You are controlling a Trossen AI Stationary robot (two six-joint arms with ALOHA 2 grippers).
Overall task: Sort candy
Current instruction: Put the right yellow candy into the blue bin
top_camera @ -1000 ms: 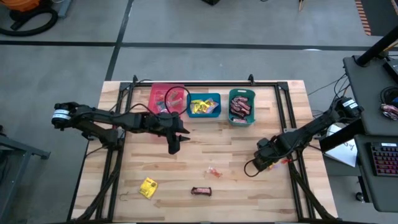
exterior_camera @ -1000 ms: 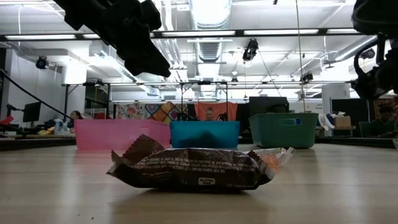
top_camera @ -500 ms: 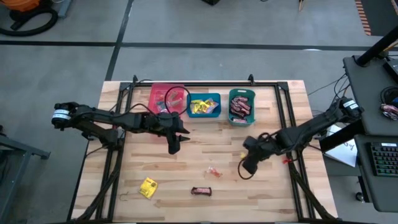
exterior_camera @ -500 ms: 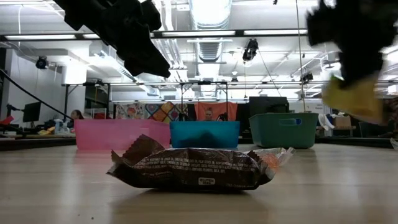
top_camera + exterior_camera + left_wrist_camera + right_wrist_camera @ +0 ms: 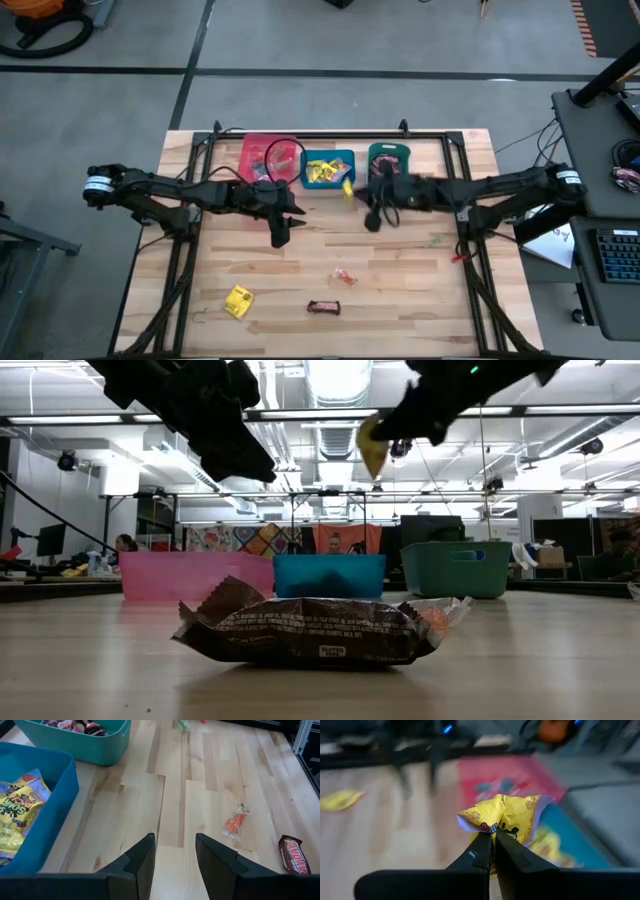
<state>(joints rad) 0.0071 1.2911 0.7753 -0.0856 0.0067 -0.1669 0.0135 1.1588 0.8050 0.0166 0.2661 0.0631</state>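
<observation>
Pinching hard, the right gripper (image 5: 492, 851) has its two dark fingers (image 5: 479, 855) pressed flat together on the lower edge of a yellow packet (image 5: 505, 817), which stands up crumpled above them in the middle of the right wrist picture. From overhead that packet (image 5: 347, 187) shows just right of centre in the upper half of the frame, hanging at the near right corner of the blue bin (image 5: 309, 158), with the right gripper (image 5: 371, 205) just beside it and its arm stretching off to the right edge. Yellow packets already lie in that blue bin, so that looks like the place for this one. My advice: carry it a touch further over the blue rim before letting go, because right now it seems to sit on the edge and could drop onto the table (image 5: 420, 300) or against the teal bin (image 5: 401, 152). The left gripper (image 5: 280, 236) waits left of centre, below the pink bin (image 5: 255, 145), fingers apart and holding nothing; in its own view the gap between them frames bare wood. Lower centre, work remains: another yellow packet (image 5: 238, 300), a dark bar (image 5: 323, 307) and a small clear-wrapped sweet (image 5: 344, 277) lie loose on the boards.
</observation>
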